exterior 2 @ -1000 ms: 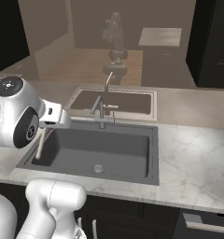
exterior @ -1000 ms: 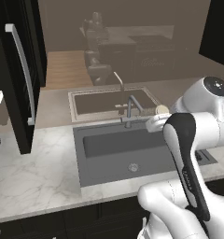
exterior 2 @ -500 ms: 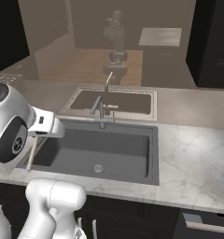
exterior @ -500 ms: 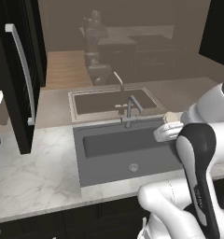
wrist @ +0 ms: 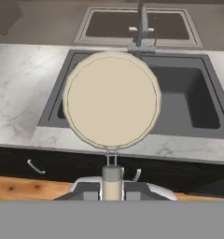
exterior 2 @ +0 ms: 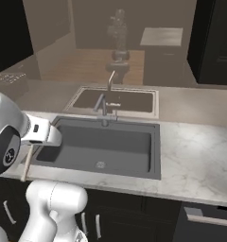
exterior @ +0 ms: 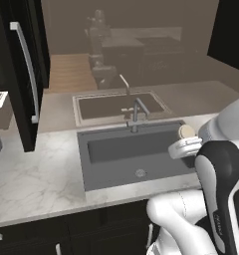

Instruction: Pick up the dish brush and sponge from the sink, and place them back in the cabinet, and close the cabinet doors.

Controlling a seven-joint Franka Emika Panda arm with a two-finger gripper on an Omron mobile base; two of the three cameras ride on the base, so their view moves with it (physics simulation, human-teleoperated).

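Observation:
My gripper (wrist: 112, 186) is shut on the thin pale handle of the dish brush (wrist: 112, 100). Its round cream head fills the middle of the hand view, held in the air over the sink's near rim. In the left base view the dish brush head (exterior: 186, 132) tops my gripper (exterior: 185, 145) at the sink's right end. From the right, the brush handle (exterior 2: 26, 163) hangs below my gripper (exterior 2: 34, 142). The dark grey sink (exterior: 131, 154) (exterior 2: 106, 144) (wrist: 188, 107) shows a bare bottom with a round drain. The sponge is out of view. A tall black cabinet door (exterior: 22, 74) stands open at the left.
A grey faucet (exterior: 135, 112) (exterior 2: 105, 106) rises behind the basin, and a beige-rimmed mirrored basin (exterior: 116, 105) lies beyond it. Marble counter (exterior: 32, 174) (exterior 2: 196, 151) runs on both sides. Low black base fronts with short handles (wrist: 37, 167) sit below. A dark box (exterior 2: 9, 84) stands far left.
The arm has drawn back toward the base with the brush still gripped, so the hand sits lower and nearer. The sink and the cabinet door have not moved.

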